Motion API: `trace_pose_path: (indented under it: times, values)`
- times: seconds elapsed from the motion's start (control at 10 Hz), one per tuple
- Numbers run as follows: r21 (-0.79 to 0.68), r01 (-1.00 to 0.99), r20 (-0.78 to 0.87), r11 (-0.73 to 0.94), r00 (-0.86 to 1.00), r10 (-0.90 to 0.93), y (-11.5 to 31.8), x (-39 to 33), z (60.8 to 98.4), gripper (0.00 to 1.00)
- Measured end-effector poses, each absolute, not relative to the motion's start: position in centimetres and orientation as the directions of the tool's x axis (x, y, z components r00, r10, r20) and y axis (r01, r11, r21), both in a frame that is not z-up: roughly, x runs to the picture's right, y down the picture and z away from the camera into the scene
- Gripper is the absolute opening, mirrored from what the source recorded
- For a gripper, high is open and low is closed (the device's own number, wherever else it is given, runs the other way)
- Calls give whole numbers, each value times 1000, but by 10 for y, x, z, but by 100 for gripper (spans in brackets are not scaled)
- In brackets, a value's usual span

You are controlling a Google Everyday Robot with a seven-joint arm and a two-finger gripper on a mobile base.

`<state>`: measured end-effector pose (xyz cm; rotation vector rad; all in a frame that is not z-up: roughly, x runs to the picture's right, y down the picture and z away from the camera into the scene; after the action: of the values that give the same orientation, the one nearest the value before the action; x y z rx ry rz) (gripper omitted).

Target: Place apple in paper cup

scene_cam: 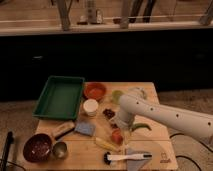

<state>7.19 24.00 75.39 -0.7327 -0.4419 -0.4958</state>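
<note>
Right at the apple sits the gripper, apart from the paper cup; its grip cannot be told.

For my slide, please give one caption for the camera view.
The gripper is at the apple; the paper cup stands apart on the wooden table.

The wooden table carries a green tray, orange bowl, paper cup, green cup, grape bunch, apple, blue sponge, dark bowl, metal cup and white-handled brush. The gripper is positioned just above the apple.
</note>
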Motion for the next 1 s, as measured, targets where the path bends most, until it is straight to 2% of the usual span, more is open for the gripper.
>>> trace_pose_path:
  times: [0.3, 0.6, 0.7, 1.0]
  values:
    - [-532, 562, 554, 633, 797, -242, 251, 79, 761, 80]
    - [-535, 556, 554, 636, 799, -233, 254, 88, 764, 55]
    - [-537, 548, 554, 642, 802, -222, 255, 93, 766, 42]
    - [-530, 547, 558, 648, 800, -220, 254, 94, 767, 13]
